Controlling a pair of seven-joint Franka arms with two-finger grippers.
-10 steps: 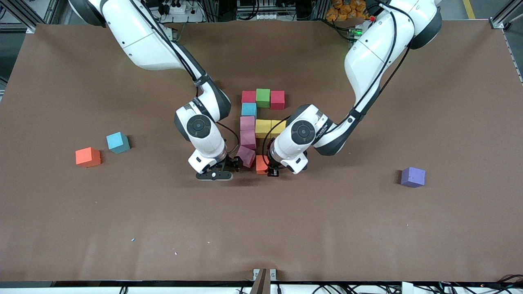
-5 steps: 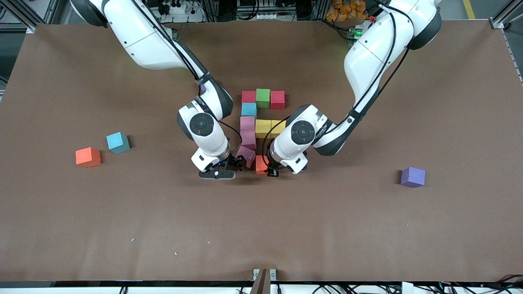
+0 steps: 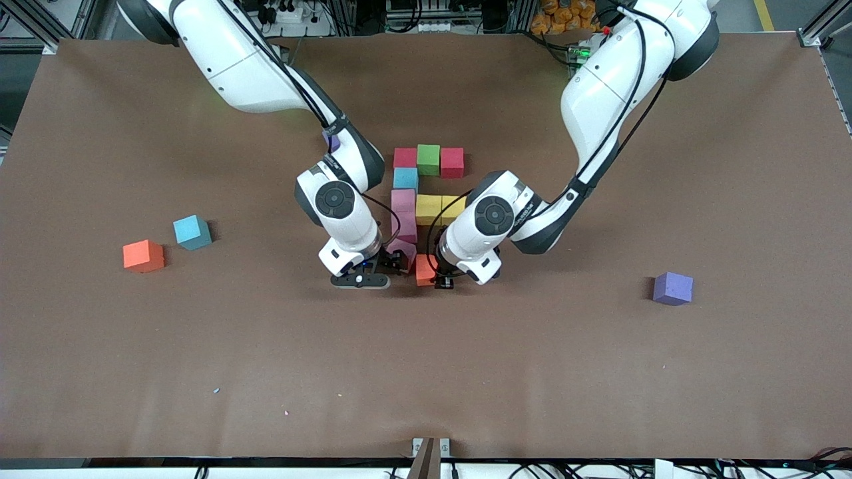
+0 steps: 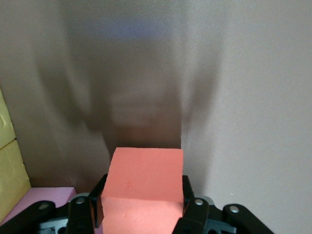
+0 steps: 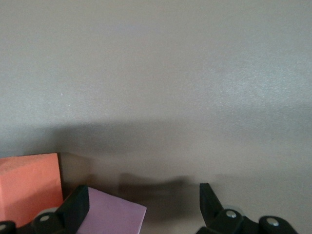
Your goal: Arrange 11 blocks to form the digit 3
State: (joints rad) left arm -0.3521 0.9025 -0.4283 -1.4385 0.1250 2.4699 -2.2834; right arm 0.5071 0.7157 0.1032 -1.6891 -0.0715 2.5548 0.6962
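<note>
The left gripper [image 3: 442, 279], just below centre of the front view, is clenched on an orange block [image 3: 425, 269] that rests low at the table [image 3: 599, 366]; its wrist view shows that orange block [image 4: 144, 192] pinched between the fingers [image 4: 189, 210]. The right gripper [image 3: 389, 263] sits beside it with jaws spread wide around a tilted pink block [image 3: 403, 253], seen partly between its fingers [image 5: 207, 200] in the right wrist view. Above them in the frame lie two pink, two yellow [image 3: 428, 209], one light blue, two red and one green block [image 3: 428, 159]. At mid-left lie an orange [image 3: 143, 256] and a blue block [image 3: 192, 231]; at mid-right a purple block [image 3: 673, 288]
</note>
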